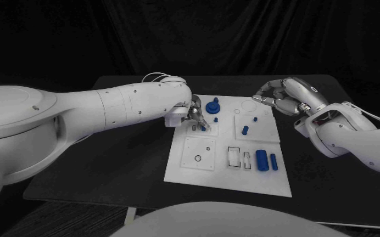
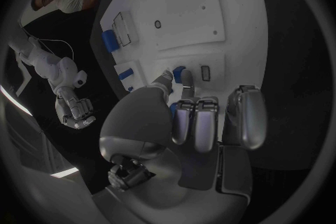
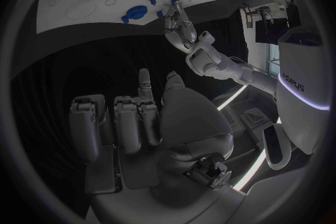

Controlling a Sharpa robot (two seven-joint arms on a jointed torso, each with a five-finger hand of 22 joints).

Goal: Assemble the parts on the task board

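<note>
My silver left hand [image 1: 193, 114] reaches over the white plate-like task board [image 1: 190, 168] on the black table [image 1: 118, 154]; its fingers [image 2: 186, 83] pinch a small blue cylindrical part [image 2: 178, 73] against the board's left-hand section. My silver right hand [image 1: 286, 97] hovers beside the board's far right corner, fingers curled inward, holding nothing.

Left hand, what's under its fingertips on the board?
A small blue part sits between the left hand's fingertips on the task board. Whatever slot lies beneath the part is covered.
</note>
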